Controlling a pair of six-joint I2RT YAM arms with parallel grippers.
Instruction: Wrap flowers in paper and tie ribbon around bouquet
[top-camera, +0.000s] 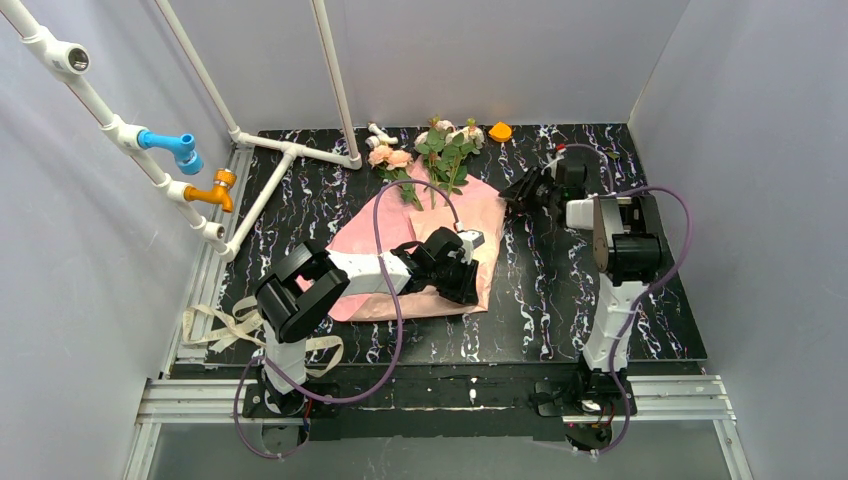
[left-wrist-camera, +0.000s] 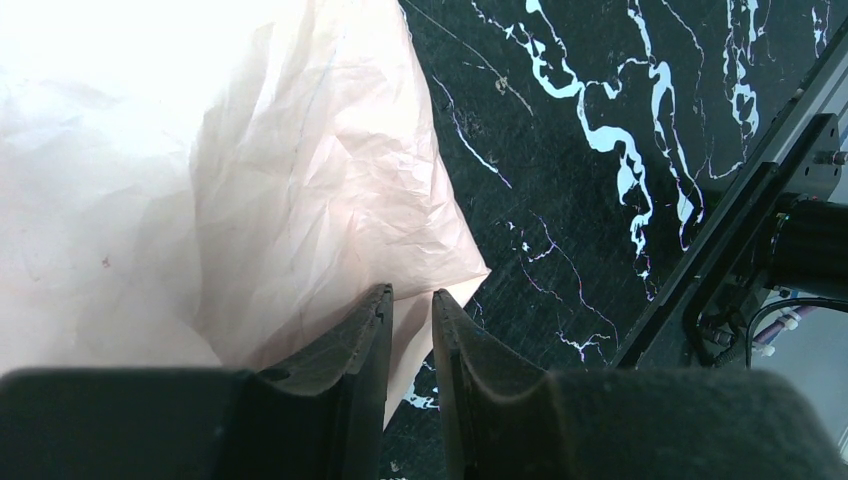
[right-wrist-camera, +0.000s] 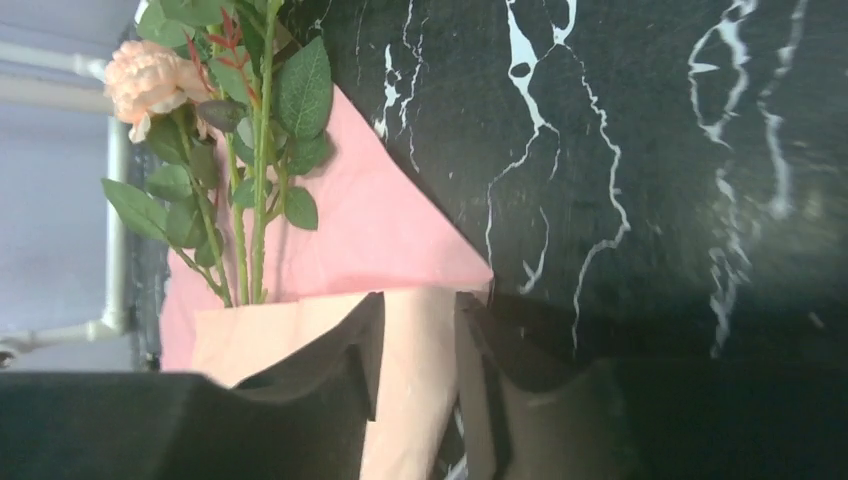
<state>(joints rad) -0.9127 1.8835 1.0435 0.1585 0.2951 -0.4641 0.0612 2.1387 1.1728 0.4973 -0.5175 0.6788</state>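
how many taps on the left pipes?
2. A blue tap sits higher up the slanted pipe by the left wall; an orange tap sits just below it on the same pipe. None looks hidden.

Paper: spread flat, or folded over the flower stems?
Partly folded: in the right wrist view a pale flap of the paper covers the lower stems of the flowers, pink face showing above it.

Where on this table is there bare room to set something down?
Bare table lies between the paper and the right arm, and between the paper and the white pipe. Crowded: the far edge, with the flowers.
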